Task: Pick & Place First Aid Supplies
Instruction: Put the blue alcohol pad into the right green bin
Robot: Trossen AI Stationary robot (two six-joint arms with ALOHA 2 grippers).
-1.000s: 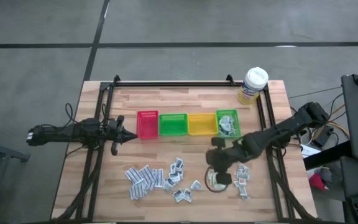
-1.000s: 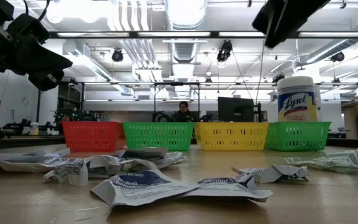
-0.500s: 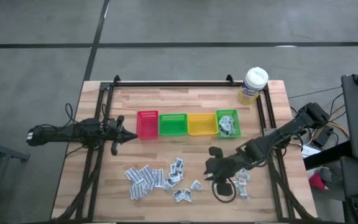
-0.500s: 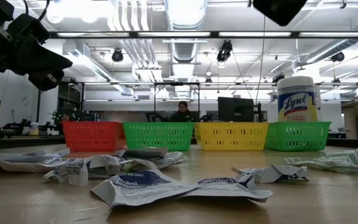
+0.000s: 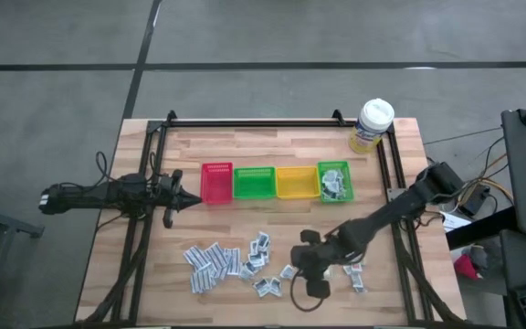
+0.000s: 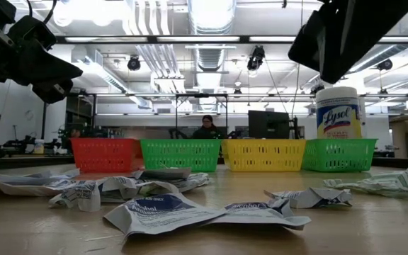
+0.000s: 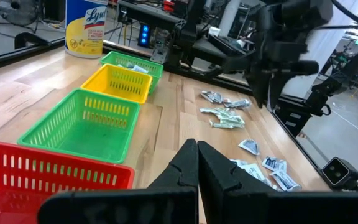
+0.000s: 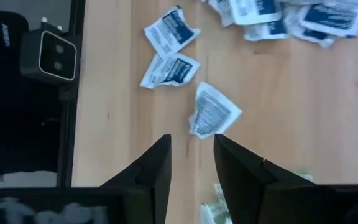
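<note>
Small flat first aid sachets lie scattered on the wooden table: one cluster [image 5: 213, 260] at the near left, some [image 5: 261, 247] in the middle, a few [image 5: 354, 270] at the near right. My right gripper [image 5: 299, 263] hangs open over the near middle, pointing steeply down. A white sachet with grey print [image 8: 215, 112] lies on the table just ahead of its fingertips [image 8: 192, 142], with nothing between the fingers. My left gripper [image 5: 185, 198] waits shut at the table's left, just left of the red bin [image 5: 216, 182].
Four small bins stand in a row: red, green [image 5: 254, 182], yellow [image 5: 296, 182], and a second green one [image 5: 334, 180] holding sachets. A yellow wipes tub with a white lid [image 5: 373, 125] stands at the far right corner. Black rails [image 5: 395, 210] run along the table's sides.
My right gripper has moved down and toward the table's left and near edges, from above the near-right sachets to above the single sachet near the middle, rolling a little on the way. The sachets have not moved.
</note>
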